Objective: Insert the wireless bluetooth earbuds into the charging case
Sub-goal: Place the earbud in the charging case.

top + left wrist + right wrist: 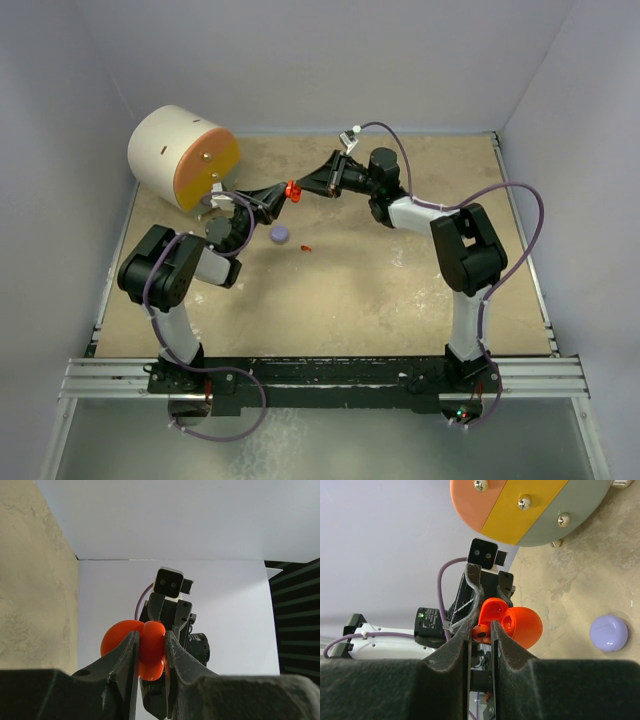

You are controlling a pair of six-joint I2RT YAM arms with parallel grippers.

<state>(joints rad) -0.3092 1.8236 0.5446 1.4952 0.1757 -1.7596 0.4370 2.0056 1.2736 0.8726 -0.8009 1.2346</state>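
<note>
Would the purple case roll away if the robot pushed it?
Probably slides, not rolls: the purple case lies flat like a pebble. Its smooth, rounded shell might slip when pinched. It looks small, so likely light.

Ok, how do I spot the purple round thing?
Find the big cream drum at the far left. To its right, nearer the arms, the purple case lies on the table. It is shut; the red case nearby is open and held up.
</note>
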